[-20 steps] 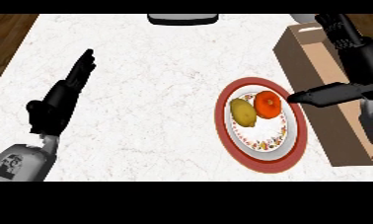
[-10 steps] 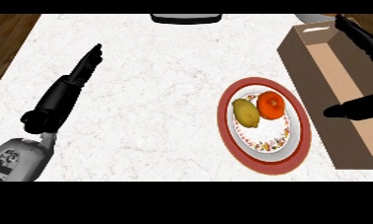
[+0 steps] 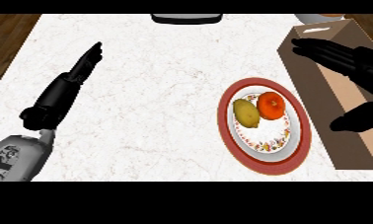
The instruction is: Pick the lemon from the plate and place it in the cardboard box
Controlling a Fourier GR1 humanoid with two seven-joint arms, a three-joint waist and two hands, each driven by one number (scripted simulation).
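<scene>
A yellow-green lemon (image 3: pixel 247 112) lies on the left part of a red-rimmed patterned plate (image 3: pixel 265 156), beside an orange fruit (image 3: pixel 272 105). The cardboard box (image 3: pixel 317 74) stands just right of the plate, open at the top. My right hand (image 3: pixel 342 60) hovers over the box, open, with straight fingers stretching left toward its far wall and the thumb showing lower down at the right edge. It holds nothing. My left hand (image 3: pixel 65 87) rests open on the left of the counter, fingers pointing up and away.
A dark object (image 3: pixel 186 18) sits at the counter's far edge in the middle. A pale round item (image 3: pixel 317 18) shows at the far right corner. Brown floor borders the counter's left edge.
My right hand has moved right and back, from beside the plate to above the box. The left hand has crept slightly forward. Lemon and orange have not moved.
</scene>
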